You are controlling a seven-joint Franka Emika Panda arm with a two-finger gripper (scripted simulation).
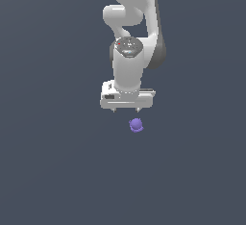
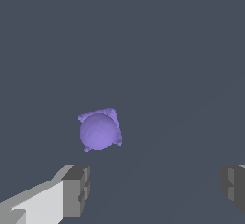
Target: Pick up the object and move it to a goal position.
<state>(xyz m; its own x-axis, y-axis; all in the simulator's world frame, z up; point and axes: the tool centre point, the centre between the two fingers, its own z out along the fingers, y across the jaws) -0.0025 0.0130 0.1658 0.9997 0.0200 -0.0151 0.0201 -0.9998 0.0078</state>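
— Where's the dome?
— I see the purple dome [image 1: 136,125] on the dark grey floor [image 1: 53,171], just below my gripper [image 1: 126,109] in the exterior view and untouched; the wrist view shows it [image 2: 99,130] from above, brim flared.
— And the claw?
— Fingers [image 2: 76,189] spread wide apart, holding nothing, pointed down over the dome

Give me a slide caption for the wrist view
Open gripper above small purple hat-like dome, not yet grasped.
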